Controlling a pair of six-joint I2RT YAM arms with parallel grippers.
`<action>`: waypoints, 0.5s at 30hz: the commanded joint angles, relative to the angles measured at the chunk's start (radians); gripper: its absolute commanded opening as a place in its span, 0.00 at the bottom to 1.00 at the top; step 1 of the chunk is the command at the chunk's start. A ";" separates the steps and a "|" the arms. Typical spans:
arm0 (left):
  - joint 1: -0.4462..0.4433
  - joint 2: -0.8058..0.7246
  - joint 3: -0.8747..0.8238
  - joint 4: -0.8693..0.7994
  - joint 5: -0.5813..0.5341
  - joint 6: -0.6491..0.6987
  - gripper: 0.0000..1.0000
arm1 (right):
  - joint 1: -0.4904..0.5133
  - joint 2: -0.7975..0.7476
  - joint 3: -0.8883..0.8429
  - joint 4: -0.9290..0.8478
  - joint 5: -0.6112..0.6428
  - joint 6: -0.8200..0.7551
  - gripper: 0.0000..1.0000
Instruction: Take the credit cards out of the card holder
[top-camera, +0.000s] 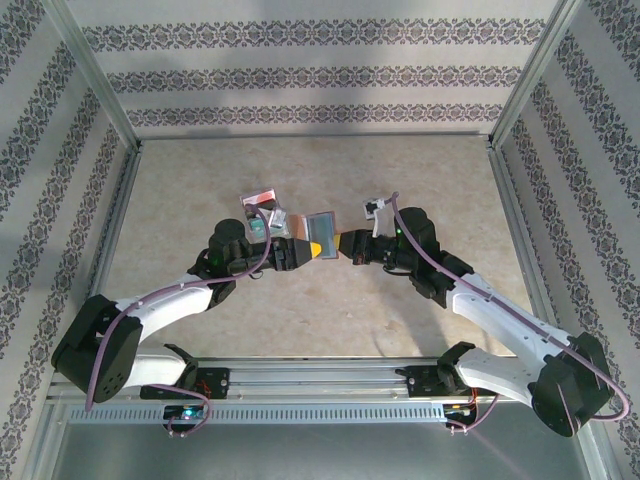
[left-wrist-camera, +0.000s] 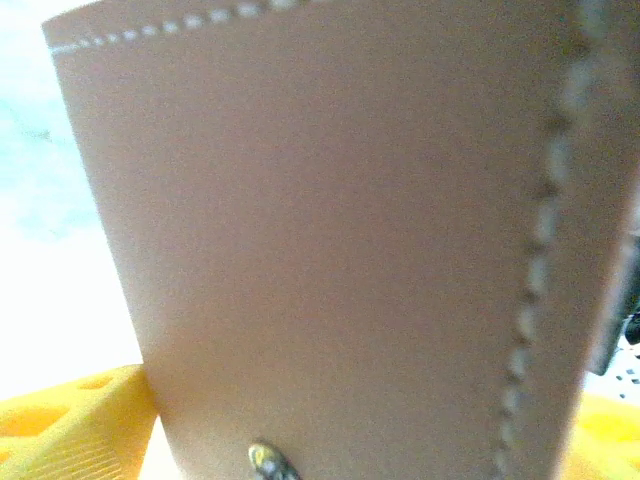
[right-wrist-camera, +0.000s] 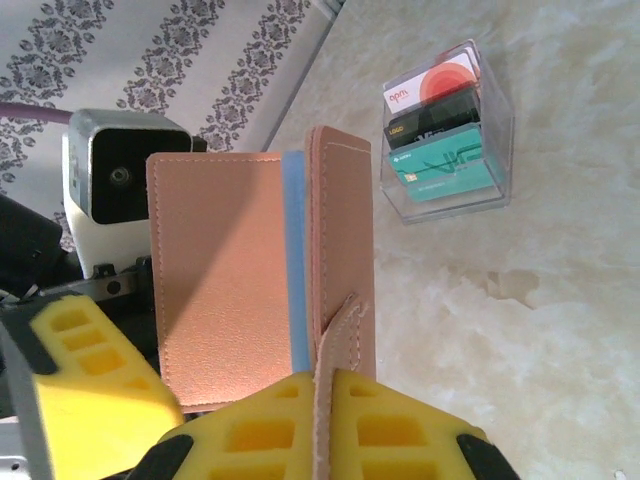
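Observation:
The tan leather card holder (top-camera: 320, 228) hangs above the table between my two grippers, partly unfolded. My right gripper (right-wrist-camera: 330, 400) is shut on its narrow strap; a blue inner edge (right-wrist-camera: 294, 260) shows between the two flaps. The holder's stitched flap (left-wrist-camera: 340, 250) sits between the wide-spread yellow fingers (left-wrist-camera: 70, 425) of my left gripper (top-camera: 305, 250), and a pale gap shows beside the left finger. That gripper's finger (right-wrist-camera: 80, 370) stands just left of the flap in the right wrist view. The credit cards in the holder are hidden.
A clear plastic box (right-wrist-camera: 445, 130) stands on the beige table (top-camera: 200, 180) behind the holder, with a red-and-white, a black and a teal card upright in it; in the top view the box (top-camera: 262, 212) is just behind my left gripper. Patterned walls ring the table.

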 joint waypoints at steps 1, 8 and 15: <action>-0.012 0.005 0.026 -0.031 -0.010 0.031 0.78 | 0.014 -0.033 0.048 -0.020 0.028 -0.025 0.00; -0.038 0.025 0.049 -0.108 -0.025 0.082 0.67 | 0.036 -0.030 0.094 -0.096 0.070 -0.038 0.00; -0.055 0.050 0.052 -0.072 -0.019 0.069 0.85 | 0.056 -0.032 0.128 -0.185 0.144 -0.044 0.00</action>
